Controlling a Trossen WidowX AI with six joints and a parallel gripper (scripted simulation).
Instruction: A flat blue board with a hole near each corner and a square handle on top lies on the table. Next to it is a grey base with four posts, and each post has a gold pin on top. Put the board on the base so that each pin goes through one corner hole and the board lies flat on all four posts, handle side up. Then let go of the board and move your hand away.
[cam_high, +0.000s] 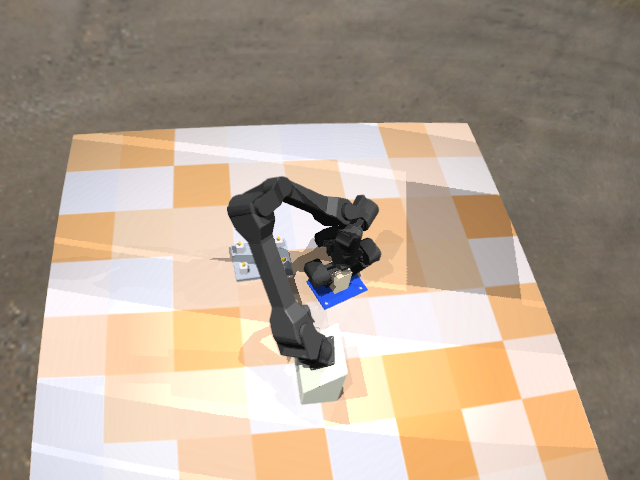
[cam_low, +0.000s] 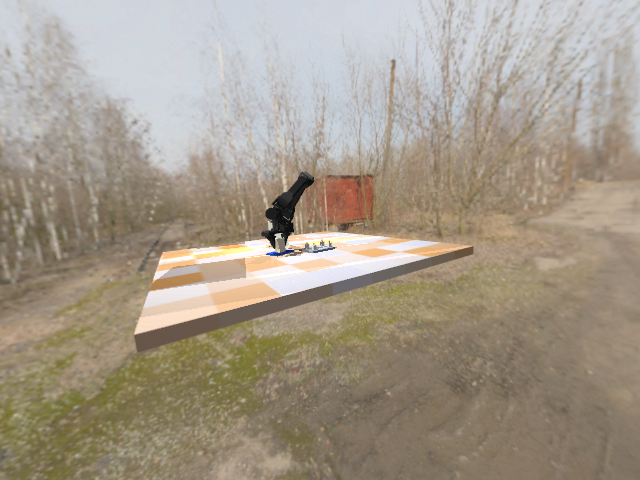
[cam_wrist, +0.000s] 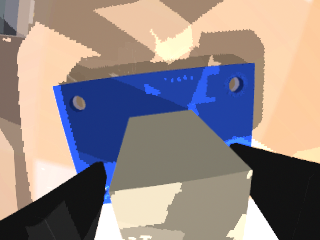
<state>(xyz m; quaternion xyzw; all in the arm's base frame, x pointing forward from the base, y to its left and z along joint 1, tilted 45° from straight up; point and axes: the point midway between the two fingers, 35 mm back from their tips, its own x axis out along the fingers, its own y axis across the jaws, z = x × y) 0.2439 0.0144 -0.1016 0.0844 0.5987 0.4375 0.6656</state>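
Top view first: where is the blue board (cam_high: 330, 300) (cam_low: 273, 253) (cam_wrist: 150, 90)?

"Lying on the tabletop (cam_high: 206, 351) (cam_low: 361, 271), handle (cam_high: 341, 282) (cam_low: 279, 242) (cam_wrist: 175, 155) upward. It's apart from the grey base (cam_high: 239, 274) (cam_low: 317, 250), which sits to the board's left in that view."

"And the four posts?"

"Gold pins (cam_high: 243, 264) top them, all to the left of the board. None goes through its holes."

"What about the hand (cam_high: 340, 276) (cam_low: 279, 235) (cam_wrist: 168, 160)?"

"Down over the board, with a finger on each side of the handle. The fingers stand fairly wide, close against its sides in the wrist view. Whether they're clamped on it, I cannot tell."

"Anything else near the board?"

"A pale block (cam_high: 321, 388), below the board in the top view, carries the arm (cam_high: 271, 268). Past the board in the exterior view there's a rusty red container (cam_low: 347, 198), and bare trees (cam_low: 439, 129) too."
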